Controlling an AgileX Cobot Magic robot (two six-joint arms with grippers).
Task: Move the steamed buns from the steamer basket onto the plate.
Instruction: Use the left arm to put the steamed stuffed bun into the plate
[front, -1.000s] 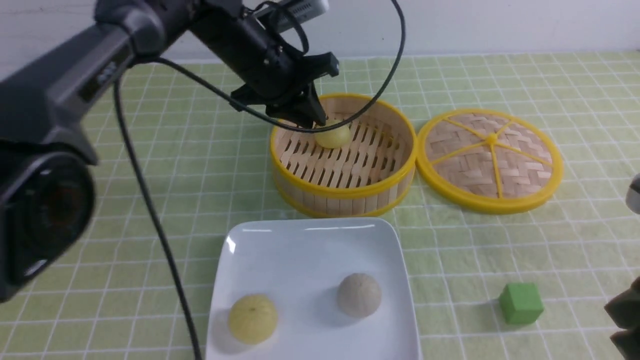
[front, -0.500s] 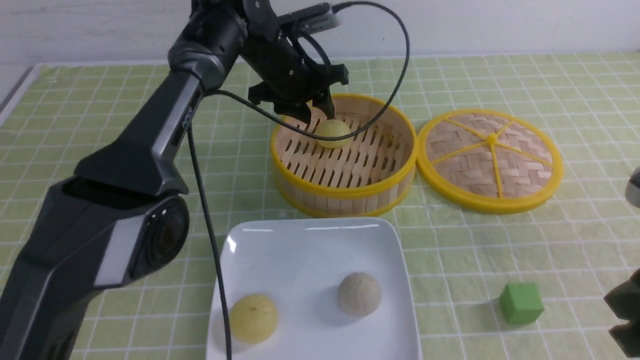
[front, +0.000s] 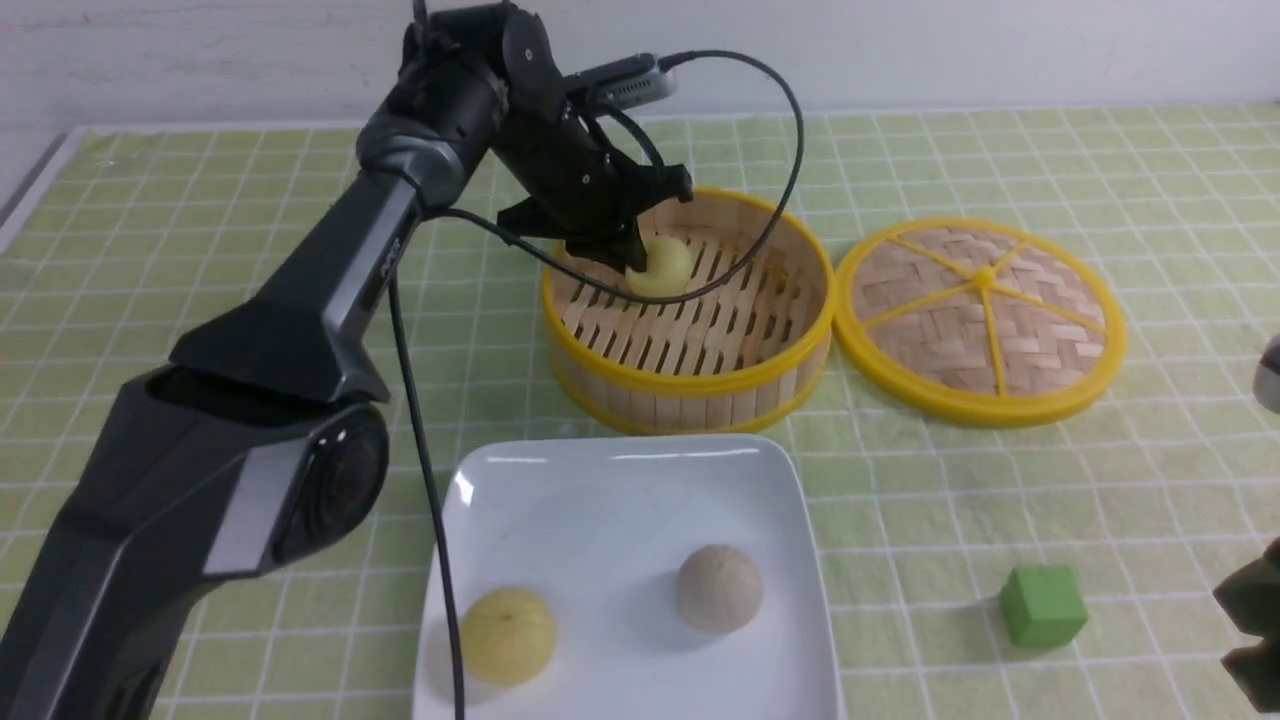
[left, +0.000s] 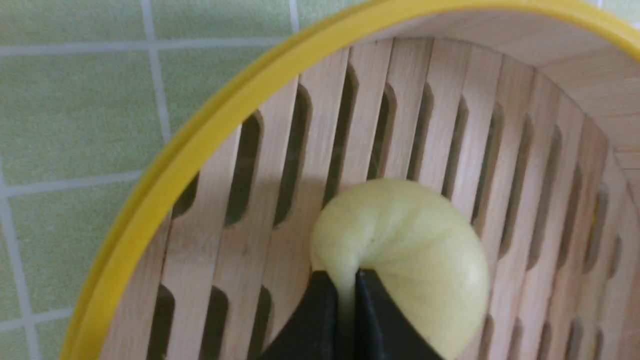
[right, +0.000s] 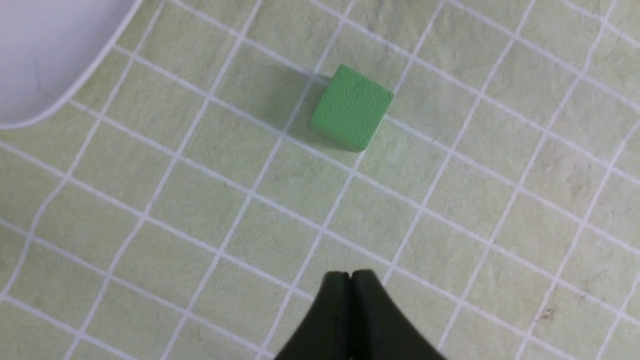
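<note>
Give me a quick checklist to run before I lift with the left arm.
1. Left claw closed on the pale yellow bun: ok, its surface is creased between the tips.
2. Grip firm enough for the lift: cannot tell; the pinch takes in only part of the bun.
3. Landing room on the plate: ok, the far part is bare, beyond the yellow bun and the greyish bun.
4. Cable free of the steamer basket: cannot tell; it loops across it in the front view.
5. Right claw out of the way: ok, shut and off to the right, away from the basket.
</note>
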